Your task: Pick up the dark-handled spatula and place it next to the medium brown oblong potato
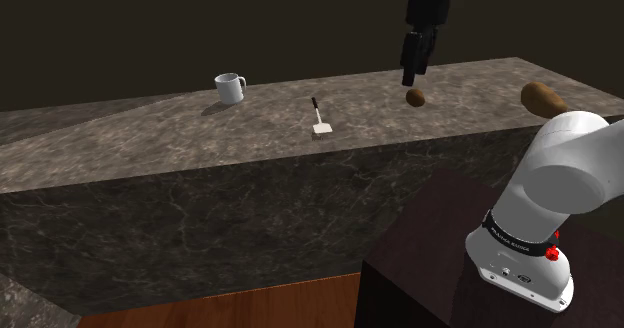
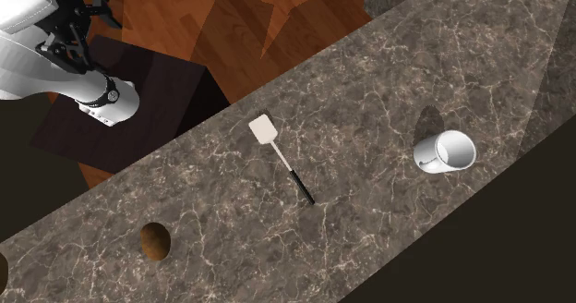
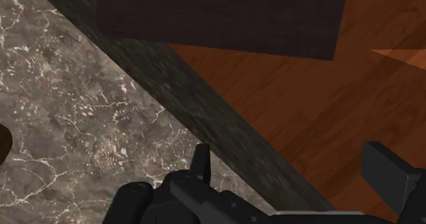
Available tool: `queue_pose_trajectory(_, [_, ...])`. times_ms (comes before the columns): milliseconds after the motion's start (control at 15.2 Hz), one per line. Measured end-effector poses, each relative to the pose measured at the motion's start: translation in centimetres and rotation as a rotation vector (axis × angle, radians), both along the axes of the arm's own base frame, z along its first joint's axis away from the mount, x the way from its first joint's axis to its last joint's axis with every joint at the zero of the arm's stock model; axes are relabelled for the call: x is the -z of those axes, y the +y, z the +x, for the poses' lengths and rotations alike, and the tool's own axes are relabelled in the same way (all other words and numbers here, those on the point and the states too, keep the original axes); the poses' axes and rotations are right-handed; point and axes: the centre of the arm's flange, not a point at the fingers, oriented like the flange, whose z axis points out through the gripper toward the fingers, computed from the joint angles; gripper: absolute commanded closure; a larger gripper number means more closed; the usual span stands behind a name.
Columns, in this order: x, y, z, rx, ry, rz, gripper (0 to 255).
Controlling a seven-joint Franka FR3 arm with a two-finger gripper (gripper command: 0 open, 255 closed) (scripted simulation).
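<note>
Gripper [image 3: 287,158] first: fingers [image 3: 200,164] are apart with nothing between them, and past them I see the counter [image 3: 68,106] edge and the wood floor [image 3: 307,93]. On the shoulder view the gripper hangs high, seemingly above the small potato [image 1: 415,97] and well off the spatula [image 1: 318,119]. The spatula lies flat on the stone, untouched. Its pale head points toward the counter's near edge and its dark handle toward the far side, and it sits between the mug [image 1: 231,87] and the small potato. The long potato [image 1: 543,98] sits out at the shoulder view's right, near the counter's end. I read that one as the target, judging by shape alone. So nothing is done yet, as I see it. The reach across to the spatula, the grasp on the handle, the lift, the carry and the set-down beside the long potato are all ahead of me.
</note>
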Motion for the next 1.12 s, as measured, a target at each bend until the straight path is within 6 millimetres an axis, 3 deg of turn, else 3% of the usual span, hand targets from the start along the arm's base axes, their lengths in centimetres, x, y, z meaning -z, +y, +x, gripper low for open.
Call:
queue_pose_trajectory(132, [0.4,0.1,0.5,0.012,0.0,-0.002,0])
queue_pose_trajectory(264, [1.4,0.5,2.2,0.051,-0.003,-0.007,0])
queue_pose_trajectory(726, [5.6,2.1,9.9,0.221,-0.018,-0.029,0])
queue_pose_trajectory(1122, [9.2,1.6,16.6,0.371,-0.032,-0.048,0])
